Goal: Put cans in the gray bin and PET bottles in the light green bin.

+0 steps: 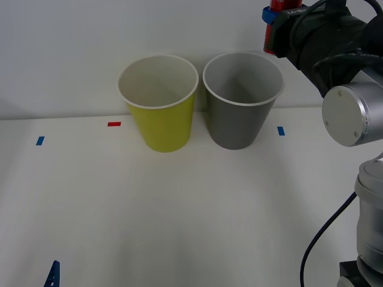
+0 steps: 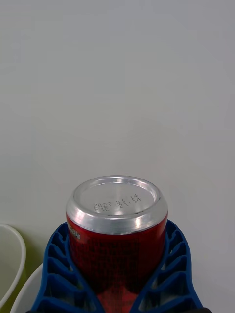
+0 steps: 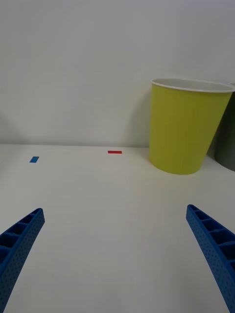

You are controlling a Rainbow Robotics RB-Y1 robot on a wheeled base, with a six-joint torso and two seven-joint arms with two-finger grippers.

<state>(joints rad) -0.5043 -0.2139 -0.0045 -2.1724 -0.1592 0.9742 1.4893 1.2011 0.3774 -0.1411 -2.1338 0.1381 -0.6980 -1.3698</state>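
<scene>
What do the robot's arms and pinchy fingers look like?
The right arm has black upper parts, a shiny silver round joint with small screws, pale grey segments below, and a black cable looping down beside it. The right gripper has two bright blue fingers, ribbed like little ladders. The left gripper has the same blue ribbed fingers with tiny dots on their faces.

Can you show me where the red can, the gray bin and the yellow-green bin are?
red can [image 2: 117, 254]: right wrist view, on its red side, between the blue fingers.
gray bin [image 1: 239, 122]: front view, on its outer wall.
light green bin [image 1: 166, 125]: front view, on its outer wall.
</scene>
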